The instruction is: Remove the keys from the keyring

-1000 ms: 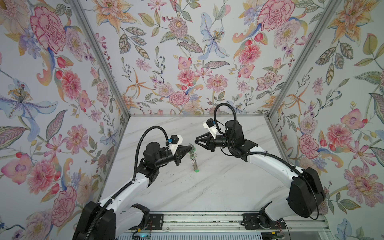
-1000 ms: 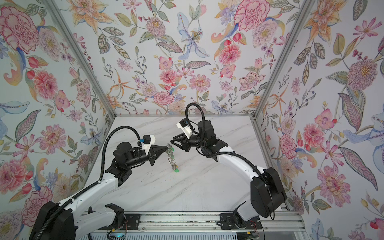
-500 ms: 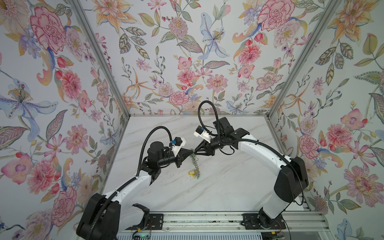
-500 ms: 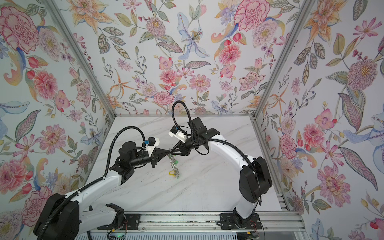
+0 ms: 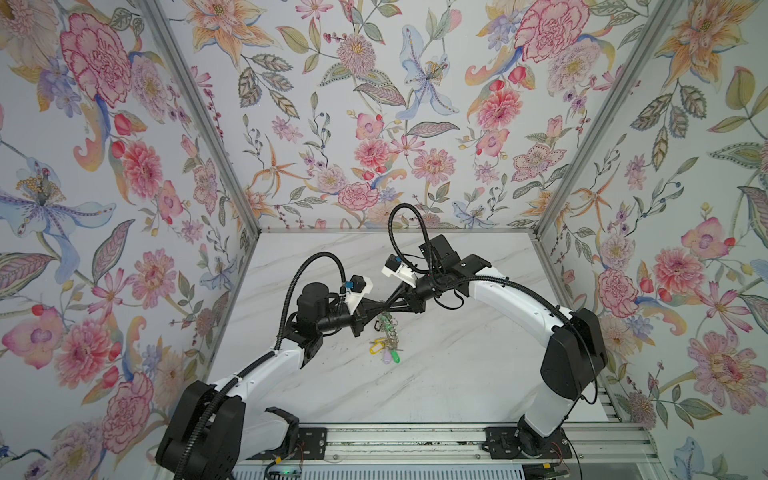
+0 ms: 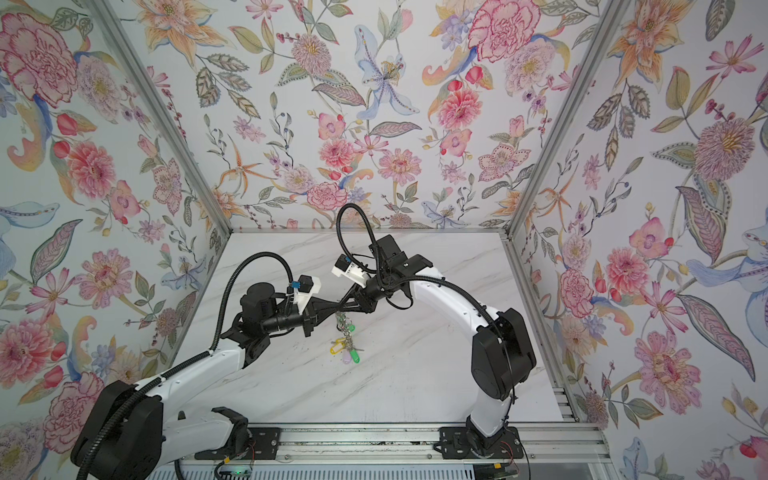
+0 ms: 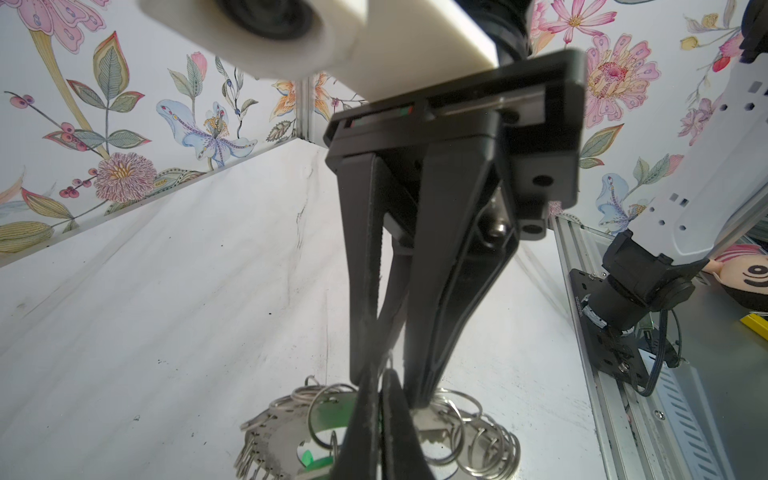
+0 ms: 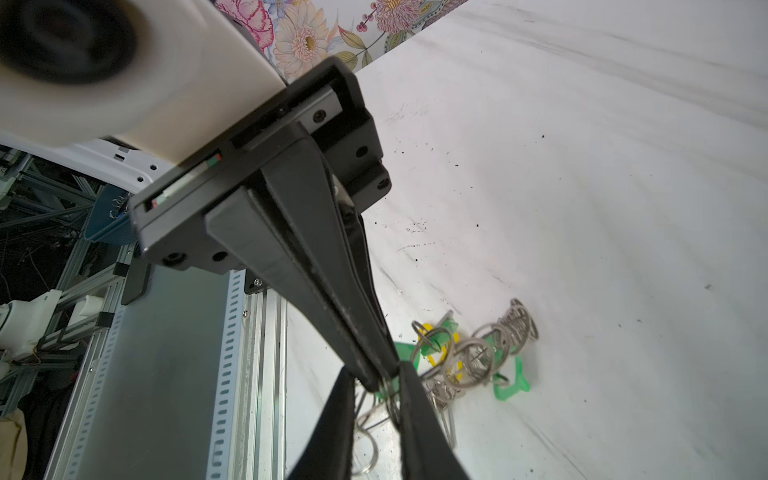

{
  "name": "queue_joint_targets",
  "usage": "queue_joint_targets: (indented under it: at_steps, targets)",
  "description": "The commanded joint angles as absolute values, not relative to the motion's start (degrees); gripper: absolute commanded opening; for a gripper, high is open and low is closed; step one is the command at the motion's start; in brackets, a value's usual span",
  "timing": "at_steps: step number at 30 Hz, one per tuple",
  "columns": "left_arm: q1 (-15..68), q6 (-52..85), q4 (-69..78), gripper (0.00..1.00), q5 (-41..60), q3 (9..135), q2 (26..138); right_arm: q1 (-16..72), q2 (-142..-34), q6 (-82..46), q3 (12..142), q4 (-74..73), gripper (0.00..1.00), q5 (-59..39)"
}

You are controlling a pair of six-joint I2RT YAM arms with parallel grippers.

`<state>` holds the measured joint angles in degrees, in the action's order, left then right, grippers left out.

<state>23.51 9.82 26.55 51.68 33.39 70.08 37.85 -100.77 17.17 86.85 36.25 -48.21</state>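
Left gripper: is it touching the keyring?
Touching. The left wrist view shows the left gripper with shut fingers clamped over the grey rim of the keyring, and in both top views the keyring hangs just below that gripper's tip.

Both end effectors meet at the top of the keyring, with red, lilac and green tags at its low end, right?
No tag is red: both top views show a yellow tag, a lilac tag and a green tag at the low end of the keyring. The rest holds.
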Motion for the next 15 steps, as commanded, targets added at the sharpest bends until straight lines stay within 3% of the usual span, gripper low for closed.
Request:
queue_joint_targets:
  at_steps: [1,7,12,15]
  targets:
    - [24.0,9.15,29.87,0.0,52.46,34.81,69.79,39.13,-101.93,18.17,88.31,36.92,0.14,-49.97]
    - [23.91,8.73,29.35,0.0,51.76,34.55,69.08,38.73,-101.44,18.15,88.0,36.9,0.11,-49.57]
    - [23.91,9.15,29.95,0.0,51.77,34.55,69.26,39.08,-101.52,18.19,88.2,36.73,0.0,-49.43]
    - [23.82,9.07,29.74,0.03,50.48,34.21,69.2,39.11,-101.27,18.19,87.64,36.49,0.0,-47.79]
